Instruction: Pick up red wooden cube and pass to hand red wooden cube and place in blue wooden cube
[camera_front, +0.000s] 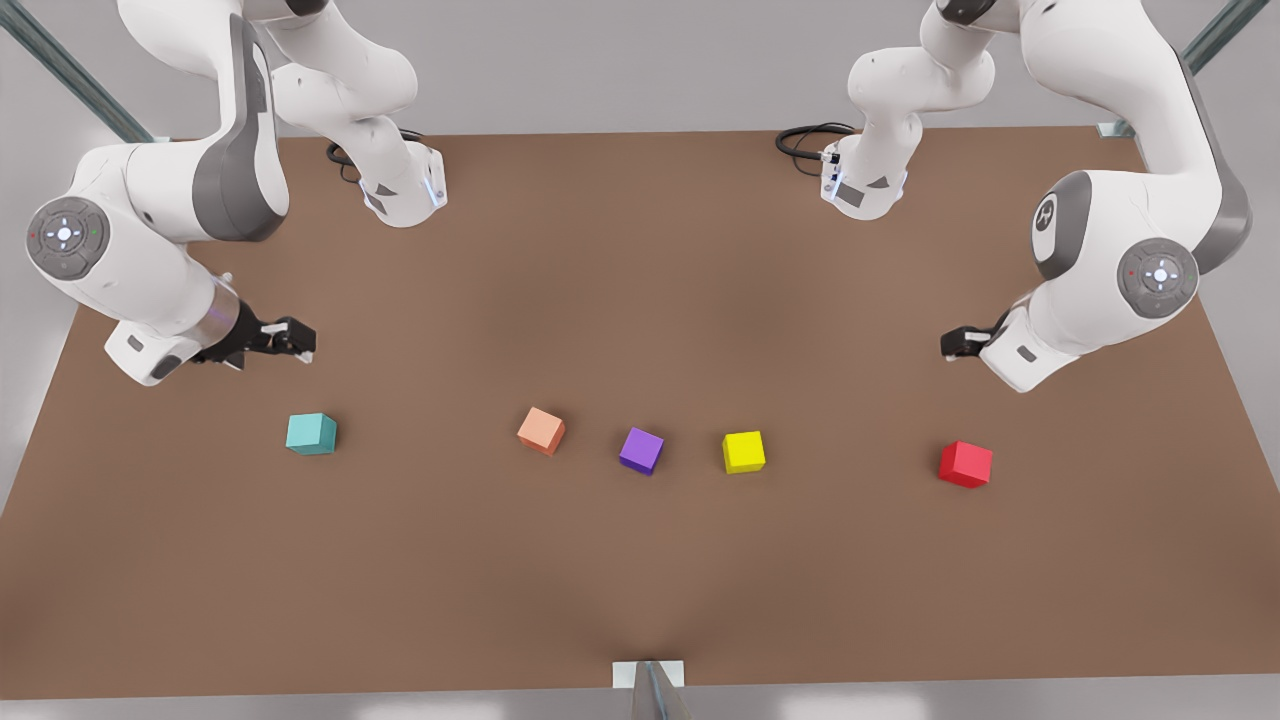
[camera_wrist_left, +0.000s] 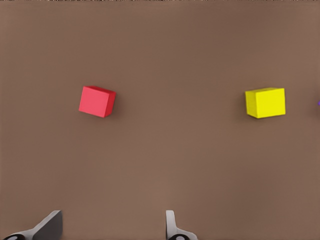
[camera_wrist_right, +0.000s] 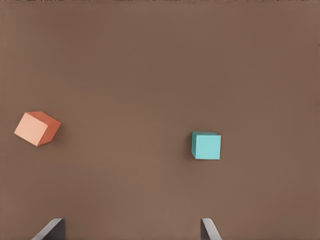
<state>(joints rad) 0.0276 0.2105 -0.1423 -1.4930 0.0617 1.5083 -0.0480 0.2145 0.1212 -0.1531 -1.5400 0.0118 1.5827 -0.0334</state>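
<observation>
Our left gripper (camera_wrist_left: 112, 227) hangs open and empty near the red wooden cube (camera_front: 965, 464); the right gripper (camera_wrist_right: 132, 230), also open, waits by the blue wooden cube (camera_front: 311, 434). We risk nudging the skewed red cube.

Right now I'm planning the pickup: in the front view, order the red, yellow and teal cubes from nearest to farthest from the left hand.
1. Red wooden cube, just below the left hand.
2. Yellow cube, mid-table.
3. Blue wooden cube, far side.

table (camera_front: 640, 580): brown | cubes: teal (camera_front: 311, 434), salmon (camera_front: 541, 431), purple (camera_front: 641, 451), yellow (camera_front: 744, 452), red (camera_front: 965, 464)
</observation>
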